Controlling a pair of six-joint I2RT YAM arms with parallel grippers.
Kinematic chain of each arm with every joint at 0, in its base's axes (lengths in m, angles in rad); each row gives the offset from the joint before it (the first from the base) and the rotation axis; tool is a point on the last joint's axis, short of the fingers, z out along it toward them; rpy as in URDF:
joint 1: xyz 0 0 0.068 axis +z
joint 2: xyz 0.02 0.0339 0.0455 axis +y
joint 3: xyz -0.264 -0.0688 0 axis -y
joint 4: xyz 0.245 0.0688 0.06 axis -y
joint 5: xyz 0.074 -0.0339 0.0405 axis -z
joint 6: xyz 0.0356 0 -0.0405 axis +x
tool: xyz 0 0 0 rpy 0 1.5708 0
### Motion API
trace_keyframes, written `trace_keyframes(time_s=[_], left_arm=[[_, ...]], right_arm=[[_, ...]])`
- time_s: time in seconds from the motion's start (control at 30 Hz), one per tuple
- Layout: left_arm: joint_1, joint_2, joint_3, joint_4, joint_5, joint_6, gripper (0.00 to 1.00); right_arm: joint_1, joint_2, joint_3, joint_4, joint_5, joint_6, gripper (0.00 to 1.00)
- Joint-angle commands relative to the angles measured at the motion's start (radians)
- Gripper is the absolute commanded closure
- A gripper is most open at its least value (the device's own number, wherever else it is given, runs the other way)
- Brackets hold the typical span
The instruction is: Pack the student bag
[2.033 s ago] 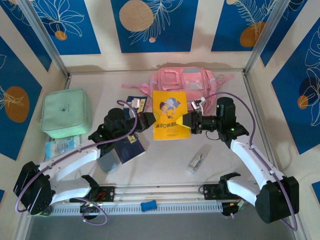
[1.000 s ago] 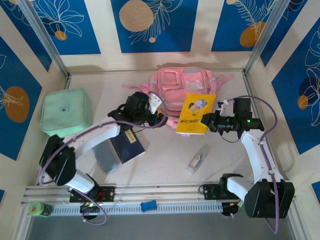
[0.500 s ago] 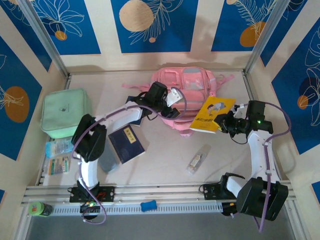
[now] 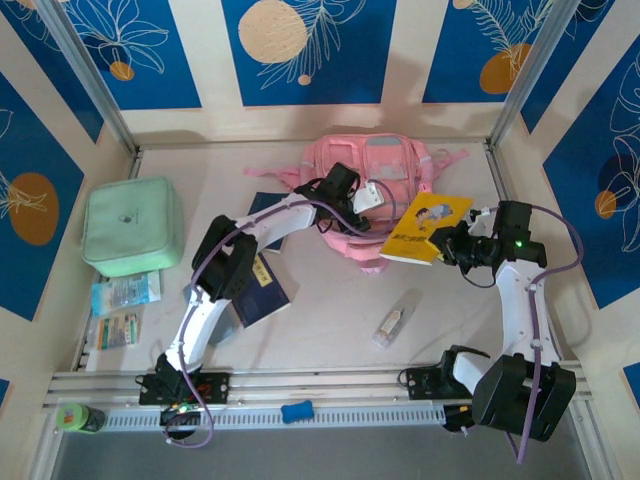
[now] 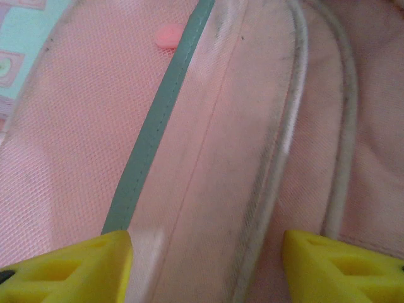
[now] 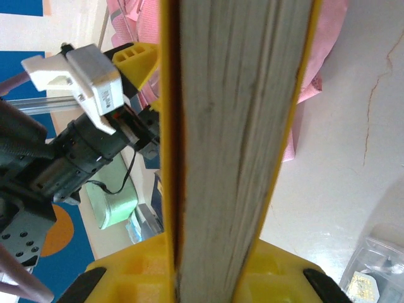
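The student bag (image 4: 385, 160) is a large pink backpack lying at the back of the table. My left gripper (image 4: 372, 203) reaches over its front edge. In the left wrist view its yellow fingertips (image 5: 69, 265) stand apart just above pink mesh fabric (image 5: 221, 126) with a teal strip; the left gripper (image 5: 205, 259) is open and holds nothing. My right gripper (image 4: 447, 243) is shut on a yellow picture book (image 4: 430, 227), held tilted just right of the bag. In the right wrist view the book's page edge (image 6: 233, 126) stands upright between the right gripper's (image 6: 230, 268) jaws.
A mint-green soft case (image 4: 130, 225) lies at the left, with small packets (image 4: 125, 293) in front of it. A dark blue book (image 4: 257, 285) lies under the left arm. A clear packet (image 4: 395, 322) rests on the table near the right arm.
My left arm has stretched further right, and its gripper now hangs over the bag's front. The right gripper swung right with the yellow book, then held still.
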Motion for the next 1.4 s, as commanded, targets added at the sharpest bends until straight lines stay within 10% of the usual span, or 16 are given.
trace_keyframes(time_s=[0.0,0.13,0.4,1.1,1.37], left_arm=[[-0.008,0.05,0.082,-0.057,-0.026,0.048,0.4],[-0.008,0.063,0.087,-0.004,-0.098,0.032,0.49],[-0.016,0.048,0.106,0.038,-0.136,0.033,0.99],[-0.034,-0.275,0.086,0.085,-0.199,-0.092,1.0],[-0.031,-0.3,0.115,0.079,-0.075,-0.164,1.0]], right_arm=[[-0.004,-0.008,0.005,0.035,-0.056,0.007,1.0],[-0.007,-0.008,-0.004,0.067,-0.09,0.023,1.0],[-0.012,-0.035,0.007,0.057,-0.079,0.029,1.0],[-0.005,-0.243,-0.003,-0.197,-0.01,-0.034,1.0],[0.137,-0.176,-0.139,0.062,-0.102,0.078,1.0]])
